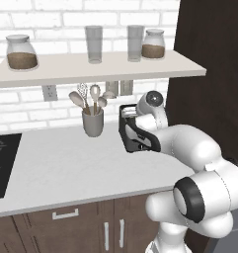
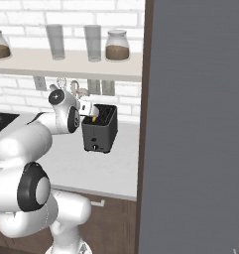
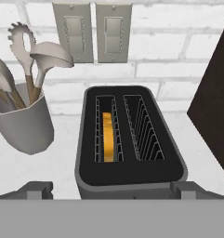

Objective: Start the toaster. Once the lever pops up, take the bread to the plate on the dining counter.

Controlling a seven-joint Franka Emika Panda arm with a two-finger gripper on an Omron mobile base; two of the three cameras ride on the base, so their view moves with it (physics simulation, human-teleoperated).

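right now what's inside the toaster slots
The toaster holds the bread standing on edge in the left slot, as the hand view shows it; the right slot shows bare wire guides. The slice's lower part is hidden.

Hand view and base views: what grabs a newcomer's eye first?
The dark toaster on the pale worktop, with the orange-crusted bread sunk in its left slot as the hand view shows it, the other slot bare. Next, the white arm reaching over it, fingers spread wide at the toaster's near end, gripping nothing. Beside it stands a grey utensil cup below two wall switches.
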